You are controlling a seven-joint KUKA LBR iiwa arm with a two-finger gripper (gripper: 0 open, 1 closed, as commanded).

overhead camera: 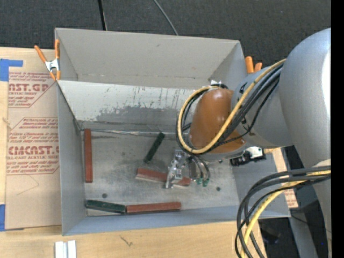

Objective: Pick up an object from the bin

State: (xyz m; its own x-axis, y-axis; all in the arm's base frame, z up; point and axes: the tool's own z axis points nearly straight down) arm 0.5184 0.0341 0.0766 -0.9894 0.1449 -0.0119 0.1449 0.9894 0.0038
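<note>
Care matters: we should seat the jaws across the short red-brown bar [151, 174], gripping its narrow width before lifting. The bar lies flat on the floor of the bin [145, 95], right of middle, long axis roughly left-right, right end under the jaws. Whether they are parted or closed we cannot tell.

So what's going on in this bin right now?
A robot arm reaches in from the right, its gripper down at the right end of a short red-brown bar near the middle of the bin floor. Whether it grips it isn't clear. A dark green bar lies just behind, more bars along the left and front walls.
</note>
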